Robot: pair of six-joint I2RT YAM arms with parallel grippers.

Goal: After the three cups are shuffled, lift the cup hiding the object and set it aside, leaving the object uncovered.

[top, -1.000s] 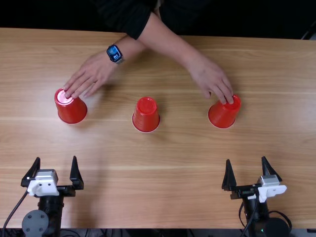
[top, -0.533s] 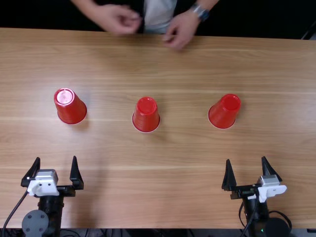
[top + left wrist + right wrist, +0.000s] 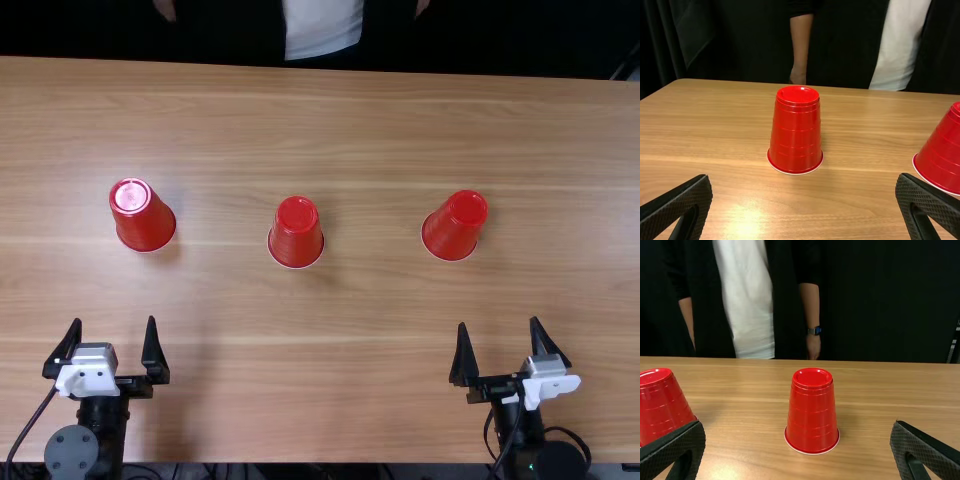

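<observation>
Both of the person's hands (image 3: pixel 813 351) have come off the cups and gone back past the far edge of the counter (image 3: pixel 330 110); a second ago one lay on the left cup (image 3: pixel 143 216) and the other on the right cup (image 3: pixel 455 226). All three cups sit where they were, and neither arm has stirred.

The cups stand upside down in a row across the middle of the counter, well apart from one another, with the middle cup (image 3: pixel 296 233) between the other two. The left fingers (image 3: pixel 682 202) are spread wide and hold nothing, parked at the near edge facing the left cup. The right fingers (image 3: pixel 920 447) are just as wide and just as empty, facing the right cup.

By the look of it the shuffle is over and the pick has not begun. The object is out of sight, and nothing in these views tells which cup covers it (all three look alike and sit flat on their rims).

The next move calls for choosing one cup and sending the nearer arm out to it. The spread fingers would go either side of the cup's wall and close gently, since thin plastic will likely buckle. The cup should then be lifted straight up, so the rim does not drag whatever lies beneath, and set down on bare counter to one side.
</observation>
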